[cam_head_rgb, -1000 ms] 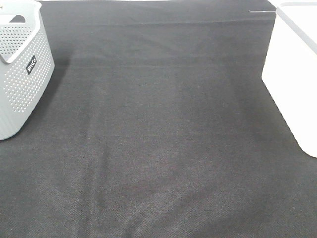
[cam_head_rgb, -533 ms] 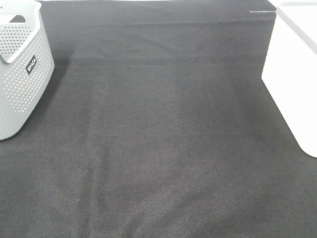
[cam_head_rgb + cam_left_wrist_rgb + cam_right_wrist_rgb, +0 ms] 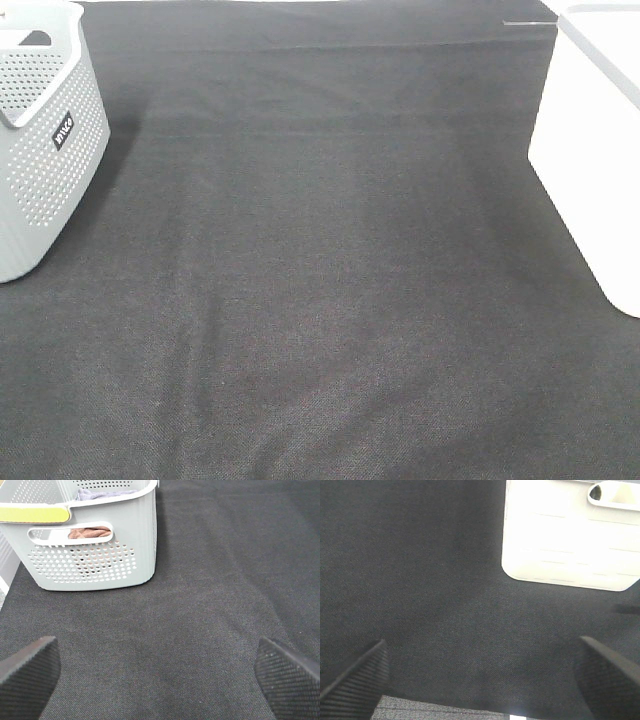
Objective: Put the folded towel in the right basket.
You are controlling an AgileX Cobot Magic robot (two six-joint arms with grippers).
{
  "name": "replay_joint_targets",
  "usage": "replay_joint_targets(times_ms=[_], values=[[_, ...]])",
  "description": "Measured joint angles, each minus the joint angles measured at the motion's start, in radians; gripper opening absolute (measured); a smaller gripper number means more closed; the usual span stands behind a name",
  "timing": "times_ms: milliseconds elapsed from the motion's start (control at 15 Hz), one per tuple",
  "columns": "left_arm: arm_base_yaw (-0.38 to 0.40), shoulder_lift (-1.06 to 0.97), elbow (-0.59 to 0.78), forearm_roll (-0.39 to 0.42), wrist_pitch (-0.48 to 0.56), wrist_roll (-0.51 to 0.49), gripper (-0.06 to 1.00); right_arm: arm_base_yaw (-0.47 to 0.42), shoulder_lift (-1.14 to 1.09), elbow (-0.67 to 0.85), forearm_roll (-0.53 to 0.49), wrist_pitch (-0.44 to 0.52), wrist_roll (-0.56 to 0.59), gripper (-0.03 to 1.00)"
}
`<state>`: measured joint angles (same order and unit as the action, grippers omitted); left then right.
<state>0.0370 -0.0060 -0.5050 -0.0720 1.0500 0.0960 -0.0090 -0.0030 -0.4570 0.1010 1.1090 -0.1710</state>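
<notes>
Black woven cloth table cover (image 3: 330, 280) looks the same in the exterior high view as half a second and a full second back: nothing on it has shifted, no arm has entered that view

Folded towel: not visible in any current view, so I cannot tell where it is, which way it points or how its long axis runs

Large plain white smooth-walled plastic bin with rounded corners, the right basket (image 3: 595, 140), sits at the right edge of the exterior high view, partly cut off by the frame. Its interior is not shown. In the right wrist view its near wall (image 3: 570, 540) faces the camera, with a handle cutout at the upper corner

Grey perforated plastic basket with a small black label (image 3: 45, 140) stands far across the black cover from the white bin, well apart from it. In the left wrist view (image 3: 90, 540) a brownish cloth (image 3: 89, 532) shows through its handle slot, a greyish one (image 3: 100, 494) lies over the rim, and a yellow-green strip (image 3: 32, 514) runs along its top edge

Left gripper (image 3: 160, 677): fingers spread wide, nothing between them, aimed toward the grey basket, above bare cover

Right gripper (image 3: 482, 680): fingers likewise spread wide and holding nothing, aimed toward the white bin, clear of it
</notes>
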Motion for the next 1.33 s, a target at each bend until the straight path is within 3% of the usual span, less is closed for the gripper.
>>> replay_joint_targets(times_ms=[1333], values=[[0.000, 0.000, 0.000, 0.000, 0.000, 0.000, 0.99, 0.000, 0.000, 0.000, 0.001, -0.001, -0.006, 0.96]])
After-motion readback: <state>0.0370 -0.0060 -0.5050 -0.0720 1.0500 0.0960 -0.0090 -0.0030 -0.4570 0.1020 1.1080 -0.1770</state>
